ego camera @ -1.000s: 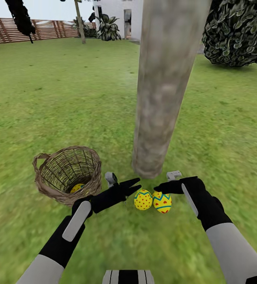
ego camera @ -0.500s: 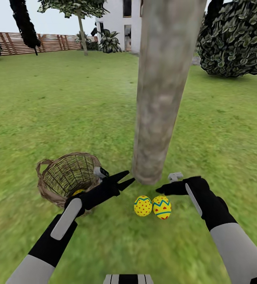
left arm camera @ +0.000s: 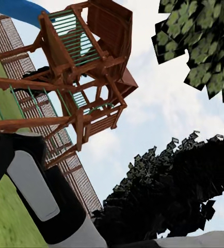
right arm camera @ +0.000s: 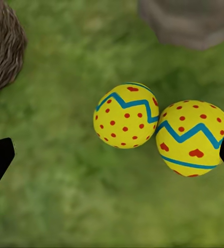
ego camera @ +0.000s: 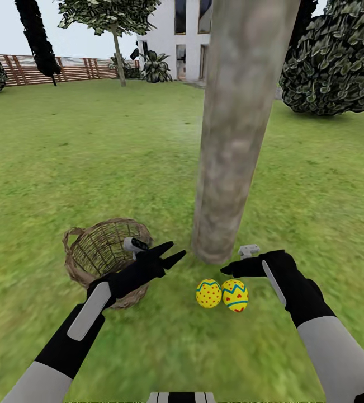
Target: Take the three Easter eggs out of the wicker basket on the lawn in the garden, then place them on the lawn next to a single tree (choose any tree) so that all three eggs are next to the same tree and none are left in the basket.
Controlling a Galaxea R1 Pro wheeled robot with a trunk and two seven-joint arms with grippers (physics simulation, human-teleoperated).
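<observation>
Two Easter eggs (ego camera: 222, 294) lie touching on the lawn (ego camera: 92, 157), just below the right end effector (ego camera: 230, 270) and at the foot of the tree (ego camera: 232, 140). Both are bright yellow with a blue zigzag band and red marks. The right end effector is released, its fingertips spread wide. The left end effector (ego camera: 169, 254), fingers parted and empty, hovers over the wicker basket (ego camera: 95, 252) rim.
</observation>
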